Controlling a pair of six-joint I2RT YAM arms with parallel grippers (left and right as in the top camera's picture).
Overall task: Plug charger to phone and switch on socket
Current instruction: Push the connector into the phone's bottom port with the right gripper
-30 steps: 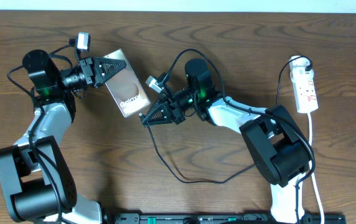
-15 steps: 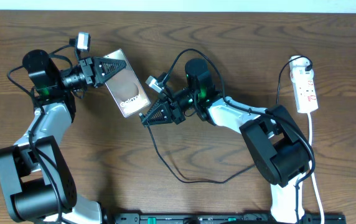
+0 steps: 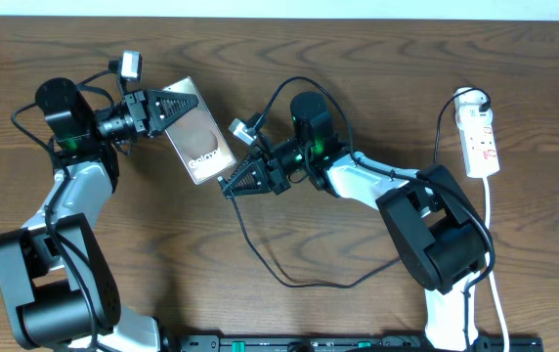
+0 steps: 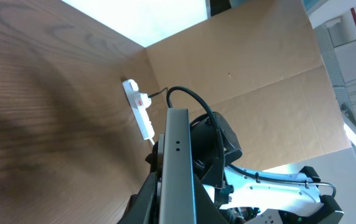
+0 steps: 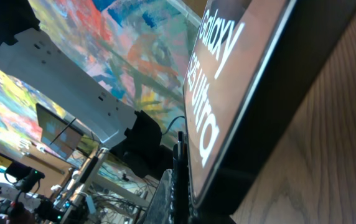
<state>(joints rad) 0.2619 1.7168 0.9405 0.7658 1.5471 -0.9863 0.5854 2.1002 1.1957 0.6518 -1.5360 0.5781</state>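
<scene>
The phone is a flat slab with white "Galaxy" text. My left gripper is shut on its upper-left end and holds it tilted off the table. In the left wrist view the phone's grey edge runs up between my fingers. My right gripper is at the phone's lower end, shut on the charger's plug tip. The tip lies close to the phone's edge in the right wrist view. The charger's thin black cable loops down and to the right. The white socket lies at the far right.
The socket's white cord runs down the right edge of the table past the right arm's base. The socket also shows far off in the left wrist view. A thicker black arm cable arches above the right wrist.
</scene>
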